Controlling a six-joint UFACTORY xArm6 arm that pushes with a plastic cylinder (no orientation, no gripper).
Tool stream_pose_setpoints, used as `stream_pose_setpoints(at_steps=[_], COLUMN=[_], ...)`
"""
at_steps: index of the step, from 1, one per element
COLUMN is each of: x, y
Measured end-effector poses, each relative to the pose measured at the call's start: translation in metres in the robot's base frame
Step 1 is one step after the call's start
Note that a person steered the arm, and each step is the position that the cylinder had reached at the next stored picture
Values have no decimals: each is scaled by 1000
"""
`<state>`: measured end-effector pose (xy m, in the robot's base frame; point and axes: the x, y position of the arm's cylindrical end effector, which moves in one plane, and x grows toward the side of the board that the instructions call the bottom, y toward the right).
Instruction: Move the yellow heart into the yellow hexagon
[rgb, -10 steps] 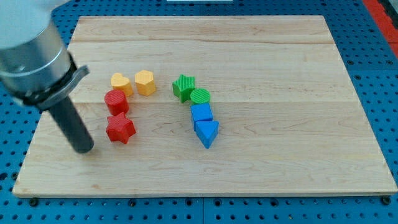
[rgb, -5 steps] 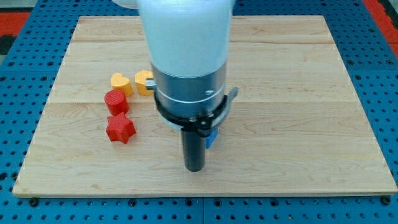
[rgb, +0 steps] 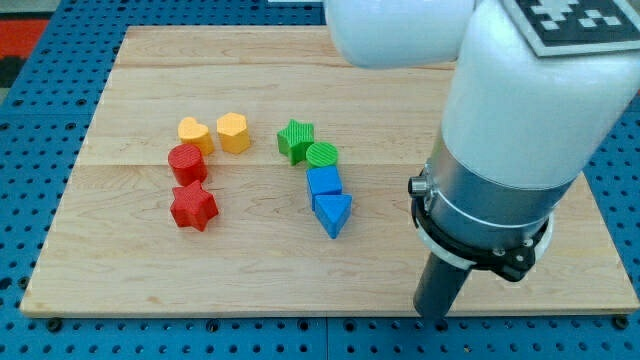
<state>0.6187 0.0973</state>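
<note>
down at the frame's lower right, my tip (rgb: 433, 318) rests on the wooden board (rgb: 400, 70) — bare, touching no block, well right of the blue triangle (rgb: 333, 213). over at upper left, the yellow heart (rgb: 193, 133) sits just beside the yellow hexagon (rgb: 233, 132).

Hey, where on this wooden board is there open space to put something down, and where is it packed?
Free: the strip along the view's top edge of the board, the bottom-left corner below the red star, and the stretch between the blue triangle and my tip. Crowded: the left-centre, where yellow heart, yellow hexagon, red and green blocks cluster.
</note>
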Motion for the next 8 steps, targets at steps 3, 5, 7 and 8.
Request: stream_pose_setpoints(at_steps=[3, 5, 7, 8], x=[0, -106, -235, -233], y=[-209, -350, -354, -293])
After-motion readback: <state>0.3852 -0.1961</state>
